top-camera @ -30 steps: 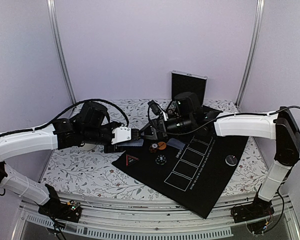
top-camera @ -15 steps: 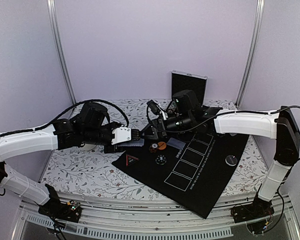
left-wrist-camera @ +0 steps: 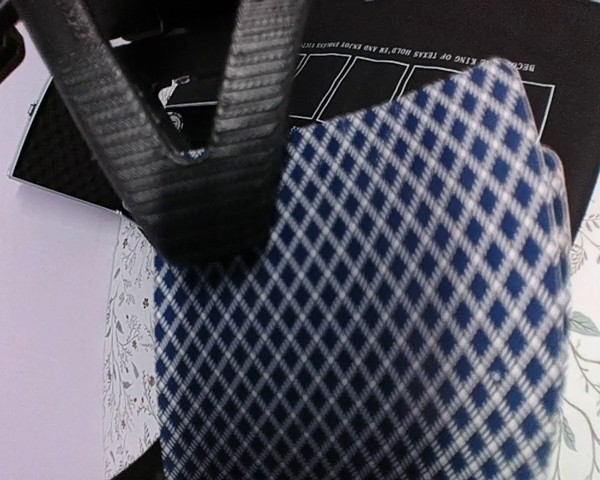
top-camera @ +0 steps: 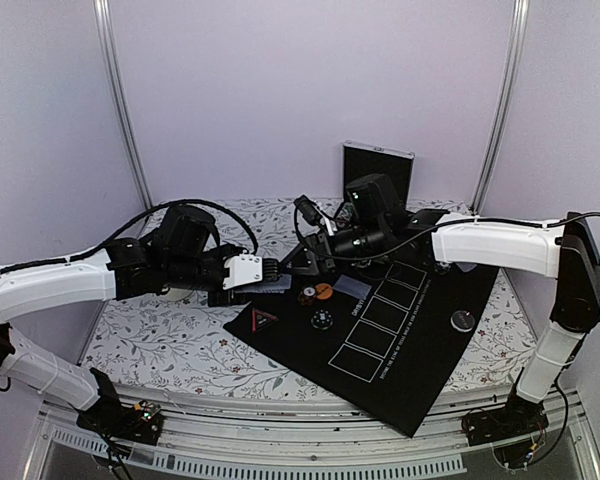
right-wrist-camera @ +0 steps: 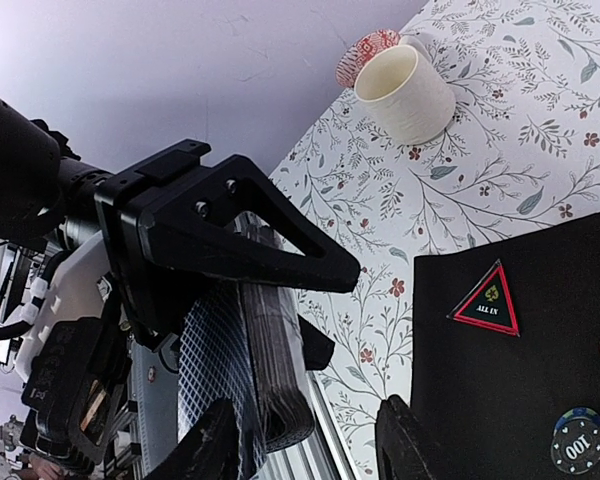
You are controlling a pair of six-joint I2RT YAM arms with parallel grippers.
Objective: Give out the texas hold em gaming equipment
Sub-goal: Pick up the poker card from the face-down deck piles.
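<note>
Pinching the deck [left-wrist-camera: 380, 300] over the mat's [top-camera: 400, 350] left edge, the left end effector [top-camera: 269, 272] holds it clear of the surface [top-camera: 160, 340]. One end sits between the half-spread fingers of the right end effector [right-wrist-camera: 310, 440]. Those fingers have narrowed and edged closer since a second ago. On the mat: two chips [top-camera: 321, 319], one orange disc [top-camera: 323, 290], one black disc [top-camera: 463, 320].

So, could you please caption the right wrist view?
Left hand holding the card deck over the floral table, cream cup beyond, ALL IN marker on the black mat.
</note>
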